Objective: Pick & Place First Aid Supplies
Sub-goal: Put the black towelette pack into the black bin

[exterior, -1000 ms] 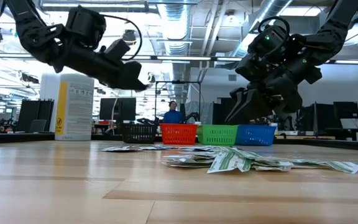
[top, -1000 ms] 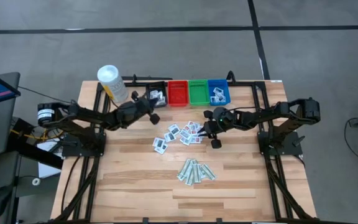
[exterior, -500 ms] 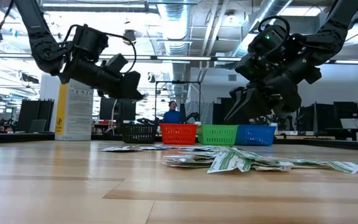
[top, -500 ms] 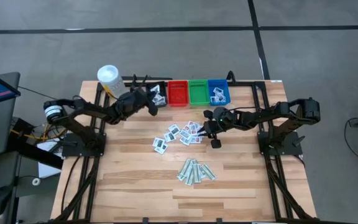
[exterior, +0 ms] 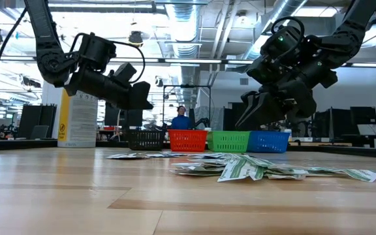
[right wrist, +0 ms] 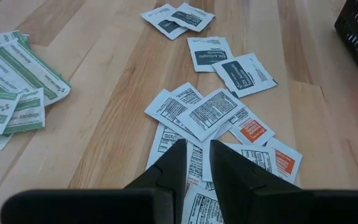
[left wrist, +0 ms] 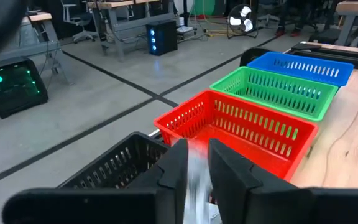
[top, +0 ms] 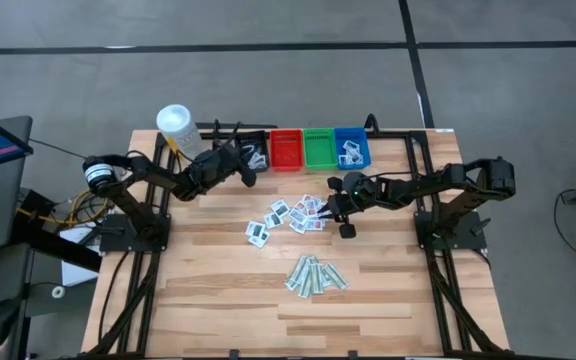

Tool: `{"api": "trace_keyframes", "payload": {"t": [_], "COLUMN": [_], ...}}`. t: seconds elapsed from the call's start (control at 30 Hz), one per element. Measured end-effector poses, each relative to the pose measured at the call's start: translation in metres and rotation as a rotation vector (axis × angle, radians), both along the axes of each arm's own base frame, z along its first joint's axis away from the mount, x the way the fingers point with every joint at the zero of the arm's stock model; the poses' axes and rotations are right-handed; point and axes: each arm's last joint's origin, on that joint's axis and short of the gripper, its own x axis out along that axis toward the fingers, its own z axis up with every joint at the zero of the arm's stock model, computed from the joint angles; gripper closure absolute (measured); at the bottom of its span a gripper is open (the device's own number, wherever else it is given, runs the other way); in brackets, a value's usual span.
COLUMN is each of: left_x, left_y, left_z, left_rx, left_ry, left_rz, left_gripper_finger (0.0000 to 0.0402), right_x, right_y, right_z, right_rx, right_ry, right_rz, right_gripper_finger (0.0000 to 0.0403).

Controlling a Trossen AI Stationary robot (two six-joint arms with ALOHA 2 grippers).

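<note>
**benchrat:** Left gripper [left wrist: 197, 163] is hanging over the small black plastic mesh bin [top: 255, 155], fingers only a narrow gap apart with a blurry white paper packet [left wrist: 197, 177] between them. Can't tell if it's still pinched or already slipping free.

**packetpete:** And the right gripper [right wrist: 196, 163]?

**benchrat:** Low over the loose scatter of white squarish paper packets [top: 290, 215] mid-table, fingers nearly together, holding nothing I can see. Pale-green wrapped strips [top: 315, 275] sit well apart, nearer the front edge.

**packetpete:** Risk?

**benchrat:** My guess: the packet clings to a finger, or drifts over the rim next to the red plastic bin [left wrist: 241, 127]. On the right, those packets overlap, so 2 could lift together.
</note>
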Motion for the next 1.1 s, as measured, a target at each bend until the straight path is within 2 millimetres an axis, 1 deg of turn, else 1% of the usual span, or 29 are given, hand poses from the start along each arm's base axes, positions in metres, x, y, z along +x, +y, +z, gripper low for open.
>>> {"api": "trace_keyframes", "payload": {"t": [0.23, 0.43, 0.9, 1.0, 1.1], "left_x": [0.0, 0.0, 0.0, 0.002, 0.006], "left_y": [0.0, 0.0, 0.0, -0.004, -0.012], "left_z": [0.0, 0.0, 0.0, 0.0, 0.0], "left_rx": [0.0, 0.0, -0.001, 0.004, 0.044], "left_ry": [0.0, 0.0, 0.001, 0.006, 0.043], "left_rz": [0.003, 0.003, 0.0, -0.018, -0.061], "left_gripper_finger": [0.0302, 0.0289, 0.029, 0.029, 0.0289], "right_x": [0.0, 0.0, 0.0, 0.0, 0.0], "right_y": [0.0, 0.0, 0.0, 0.0, 0.0], "right_z": [0.0, 0.0, 0.0, 0.0, 0.0], "right_rx": [0.0, 0.0, 0.0, 0.0, 0.0], "right_ry": [0.0, 0.0, 0.0, 0.0, 0.001], "right_rz": [0.0, 0.0, 0.0, 0.0, 0.0], "right_gripper_finger": [0.0338, 0.0338, 0.0338, 0.0338, 0.0338]}}
